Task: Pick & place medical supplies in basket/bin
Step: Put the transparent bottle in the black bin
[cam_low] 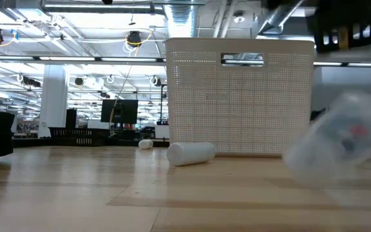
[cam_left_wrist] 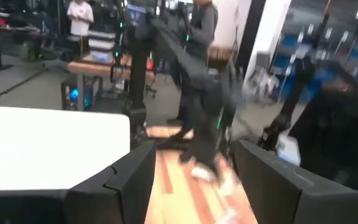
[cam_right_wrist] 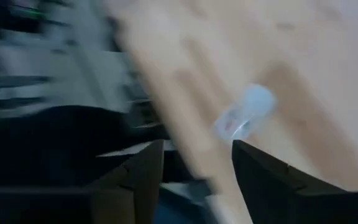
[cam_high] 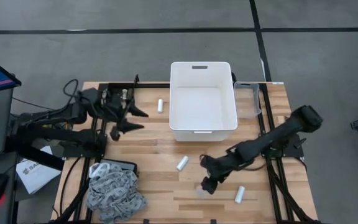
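A small clear vial (cam_right_wrist: 244, 112) is in the air over the wooden table beyond the fingertips of my right gripper (cam_right_wrist: 197, 144), which hangs open above it at the near right (cam_high: 209, 183). In the low view the vial (cam_low: 340, 145) is a blur. Three white gauze rolls lie on the table: one (cam_high: 160, 105) left of the white tub (cam_high: 202, 127), one (cam_high: 182, 163) in front of it, one (cam_high: 240, 194) near the right gripper. The grey patterned cloth bandage (cam_high: 114, 194) is heaped at the near left. My left gripper (cam_high: 134, 120) hovers open left of the tub.
A small clear bin (cam_high: 248, 99) stands against the tub's right side. A black pouch (cam_high: 122, 167) lies at the bandage's far edge. Bare wood lies between the tub and the near edge. People stand in the room beyond the table.
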Tool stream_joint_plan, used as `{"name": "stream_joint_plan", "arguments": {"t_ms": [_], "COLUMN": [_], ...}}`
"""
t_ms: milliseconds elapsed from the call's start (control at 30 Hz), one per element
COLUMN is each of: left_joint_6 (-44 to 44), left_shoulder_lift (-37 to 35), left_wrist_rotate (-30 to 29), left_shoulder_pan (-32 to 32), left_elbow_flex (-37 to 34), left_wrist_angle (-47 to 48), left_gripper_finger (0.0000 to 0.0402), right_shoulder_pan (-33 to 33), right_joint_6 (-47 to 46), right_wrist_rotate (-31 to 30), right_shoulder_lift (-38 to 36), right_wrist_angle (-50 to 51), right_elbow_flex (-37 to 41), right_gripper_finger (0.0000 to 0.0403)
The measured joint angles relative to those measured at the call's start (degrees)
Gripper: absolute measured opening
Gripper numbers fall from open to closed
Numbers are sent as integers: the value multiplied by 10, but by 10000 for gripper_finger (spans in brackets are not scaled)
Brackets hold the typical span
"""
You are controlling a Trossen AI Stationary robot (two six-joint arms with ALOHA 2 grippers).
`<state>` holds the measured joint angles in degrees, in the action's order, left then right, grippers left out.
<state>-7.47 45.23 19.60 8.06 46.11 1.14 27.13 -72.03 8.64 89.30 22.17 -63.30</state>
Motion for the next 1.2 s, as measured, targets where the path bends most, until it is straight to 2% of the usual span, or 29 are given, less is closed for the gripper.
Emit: {"name": "stream_joint_plan", "arguments": {"t_ms": [133, 233, 433, 667, 767, 833, 1000, 1200], "left_joint_6": [60, 84, 104, 100, 68, 41, -4, 29], "left_shoulder_lift": [32, 61, 87, 50, 26, 13, 11, 83], "left_wrist_rotate": [-65, -105, -147, -161, -160, -139, -109, -123], "left_shoulder_pan": [-73, -110, -155, -157, -157, -166, -243, -336], "left_elbow_flex": [1, 0, 0, 0, 0, 0, 0, 31], "left_wrist_angle": [-6, -6, 3, 59, 124, 171, 264, 332], "left_gripper_finger": [214, 214, 214, 214, 214, 214, 214, 214], "right_shoulder_pan": [-4, -11, -9, 11, 14, 17, 18, 16], "right_joint_6": [-22, -35, -46, -68, -76, -80, -81, -71], "right_wrist_rotate": [-7, -26, -31, -31, -40, -49, -62, -63], "right_shoulder_lift": [-59, -84, -70, -32, -29, -32, -41, -41], "right_wrist_angle": [-42, -26, -10, -28, -39, -50, -49, -47], "right_elbow_flex": [-1, -1, -1, 0, 0, 0, -1, 0], "right_gripper_finger": [161, 141, 117, 116, 116, 116, 116, 116]}}
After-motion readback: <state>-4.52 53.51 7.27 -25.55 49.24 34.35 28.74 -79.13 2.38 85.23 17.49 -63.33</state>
